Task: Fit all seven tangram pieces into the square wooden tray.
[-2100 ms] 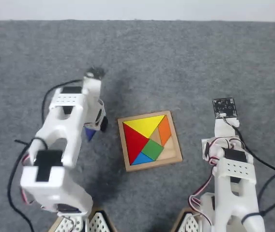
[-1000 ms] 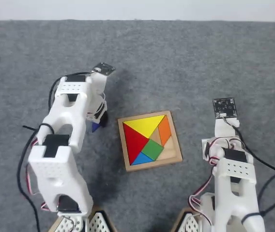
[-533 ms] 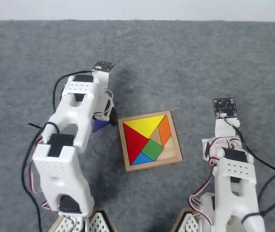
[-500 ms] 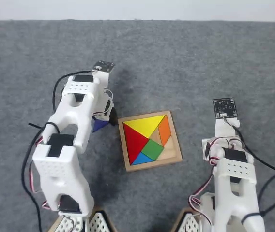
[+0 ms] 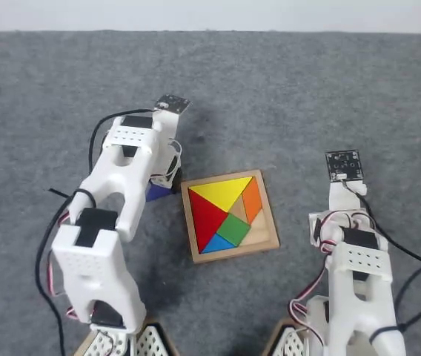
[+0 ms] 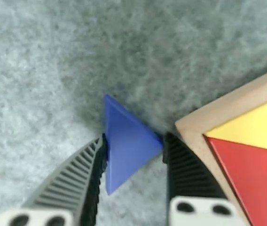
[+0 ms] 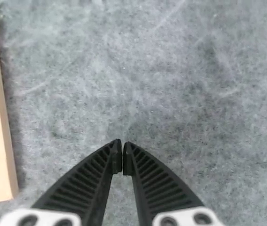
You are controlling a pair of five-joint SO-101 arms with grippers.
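Swung inward, the left arm has come to the far-left corner of the wooden tray point(image 6: 192, 128), which sits mid-table (bare wood shows on its right side). The left gripper point(image 6: 134, 141) pinches the blue triangle point(image 6: 124, 134); the right gripper point(image 7: 122, 156), toward the table's right edge, is closed and empty. The next move should probably lift the triangle clear of the rim and turn it to match the gap before lowering.

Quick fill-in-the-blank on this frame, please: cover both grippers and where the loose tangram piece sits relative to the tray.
1. The left gripper is ____ on the small blue triangular piece.
2. The right gripper is shut and holds ____.
3. The large yellow triangle lies inside the square wooden tray, while the blue piece is ____ it, by a corner.

Missing words: shut; nothing; outside
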